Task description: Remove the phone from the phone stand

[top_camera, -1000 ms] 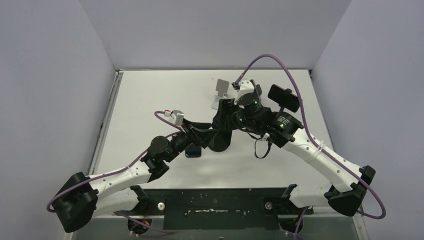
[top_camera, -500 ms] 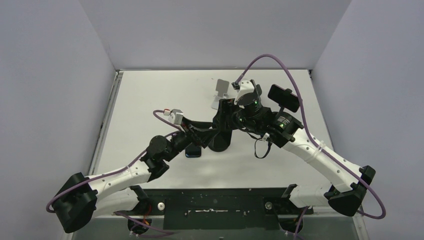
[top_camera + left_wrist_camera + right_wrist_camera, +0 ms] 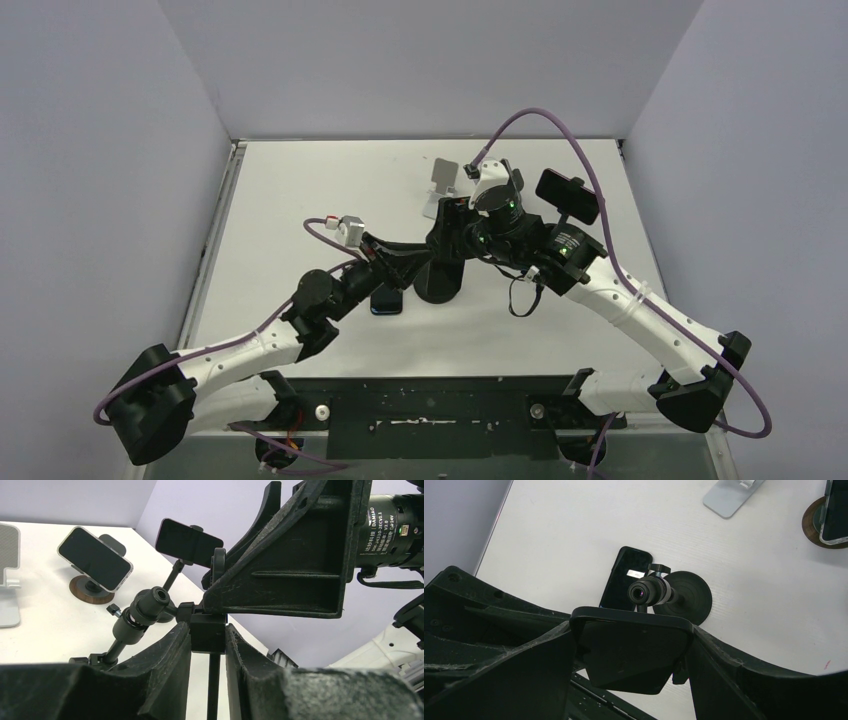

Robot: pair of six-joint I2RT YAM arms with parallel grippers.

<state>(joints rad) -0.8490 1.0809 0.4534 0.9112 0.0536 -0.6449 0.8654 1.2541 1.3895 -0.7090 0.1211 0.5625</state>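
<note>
The right gripper point(image 3: 631, 652) clamps the phone point(image 3: 631, 640) above the phone stand point(image 3: 685, 599) — the left gripper point(image 3: 207, 632) pinches that stand's mount (a second phone point(image 3: 624, 580) lies flat on the tabletop point(image 3: 574, 530)).

Landmark: stand point(image 3: 437, 285), on the table point(image 3: 300, 200), near its middle.
- Phone point(image 3: 629, 650) up on the stand's head, above its base.
- Second phone point(image 3: 385, 302) flat on the table, just left of the stand's base.
- Behind the stand, toward the far edge: easel stand point(image 3: 441, 186).
- Behind and right of the stand: puck stand point(image 3: 90, 587), carrying a third phone point(image 3: 95, 559).
- Farther right of the stand, past the puck stand: fourth phone point(image 3: 567, 197), raised on a stalk.
</note>
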